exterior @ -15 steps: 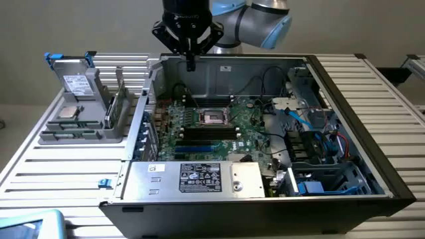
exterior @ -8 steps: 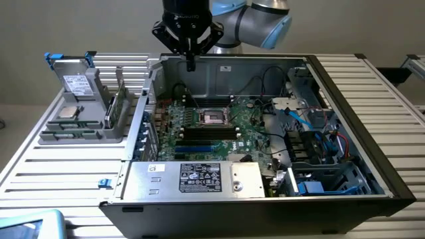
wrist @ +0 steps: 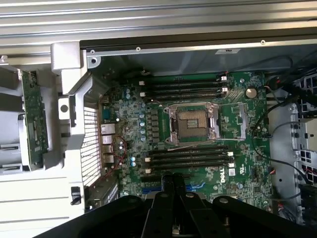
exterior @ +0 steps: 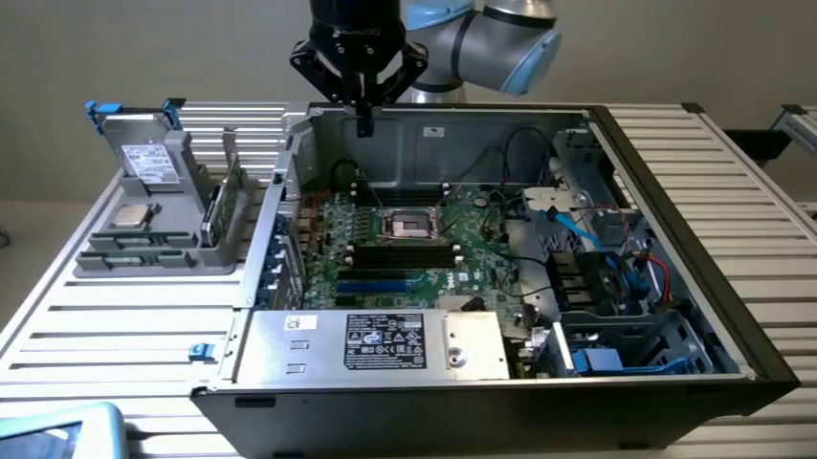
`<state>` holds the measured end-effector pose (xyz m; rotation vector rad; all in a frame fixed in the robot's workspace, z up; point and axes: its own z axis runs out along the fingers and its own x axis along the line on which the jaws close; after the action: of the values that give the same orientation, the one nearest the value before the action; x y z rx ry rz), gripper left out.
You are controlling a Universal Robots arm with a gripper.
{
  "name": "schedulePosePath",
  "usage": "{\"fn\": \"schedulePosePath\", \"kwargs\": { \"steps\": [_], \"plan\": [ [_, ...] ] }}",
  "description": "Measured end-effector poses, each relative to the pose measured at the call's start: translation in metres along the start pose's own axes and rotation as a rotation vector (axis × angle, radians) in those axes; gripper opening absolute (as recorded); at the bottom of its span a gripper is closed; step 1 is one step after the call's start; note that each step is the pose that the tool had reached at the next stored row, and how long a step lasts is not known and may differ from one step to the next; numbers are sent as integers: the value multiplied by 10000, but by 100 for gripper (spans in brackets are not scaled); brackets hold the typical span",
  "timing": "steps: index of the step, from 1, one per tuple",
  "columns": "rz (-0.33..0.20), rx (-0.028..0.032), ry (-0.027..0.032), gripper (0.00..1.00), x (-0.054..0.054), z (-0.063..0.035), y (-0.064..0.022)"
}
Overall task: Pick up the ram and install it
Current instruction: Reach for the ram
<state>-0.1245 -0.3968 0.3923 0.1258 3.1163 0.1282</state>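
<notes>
So the gripper (exterior: 365,122) hangs over the back wall of the open case (exterior: 715,239). Its black fingers are pressed together with nothing between them. The wrist view shows the same thing: the gripper (wrist: 172,181) has both fingers side by side, looking straight down at the motherboard (wrist: 237,129).

The ram (exterior: 220,212) is outside the case, well apart from the gripper. It's a long, thin green stick standing on its edge in the gray holder (exterior: 153,260). It sits in a slot along the holder's front. From the wrist you can hardly see it; the narrow green strip with small parts along it is an expansion card. I can't make out a label.

Also in the holder are a square silver processor chip (exterior: 132,214), lying flat, and a gray drive caddy (exterior: 143,153) with blue clips, standing upright at the back.

Inside the case, the processor socket (wrist: 194,122) sits mid-board with long black slots (wrist: 190,158) on both sides of it, no sticks in them. There's a power supply (exterior: 370,341) with a label along the near edge, and cables bunch up on the exterior view's right. Everything sits on a white slatted table (exterior: 115,330).
</notes>
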Motion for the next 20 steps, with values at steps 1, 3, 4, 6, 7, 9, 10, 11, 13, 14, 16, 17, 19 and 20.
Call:
{"fn": "schedulePosePath", "kwargs": {
  "steps": [1, 3, 4, 6, 7, 9, 10, 11, 13, 14, 16, 17, 19, 20],
  "plan": [
    [-1, -1, -1, 11, 39, 0, -3],
    [0, -1, -1, 11, 132, -3, -10],
    [1, -2, -1, 11, 176, -3, -14],
    [0, -1, -1, 11, 266, -6, -21],
    [1, -1, -1, 11, 311, -7, -24],
    [-1, -1, -1, 11, 404, -9, -32],
    [0, 0, -1, 11, 449, -10, -35],
    [1, -1, -1, 11, 493, -11, -39],
    [0, -1, -2, 11, 582, -13, -46],
    [0, -2, -1, 11, 627, -14, -50],
    [0, -1, -1, 11, 718, -16, -57],
    [0, -1, -1, 11, 765, -17, -61],
    [1, -2, -1, 11, 855, -19, -68],
    [0, -1, -1, 11, 900, -20, -71]
  ]
}}
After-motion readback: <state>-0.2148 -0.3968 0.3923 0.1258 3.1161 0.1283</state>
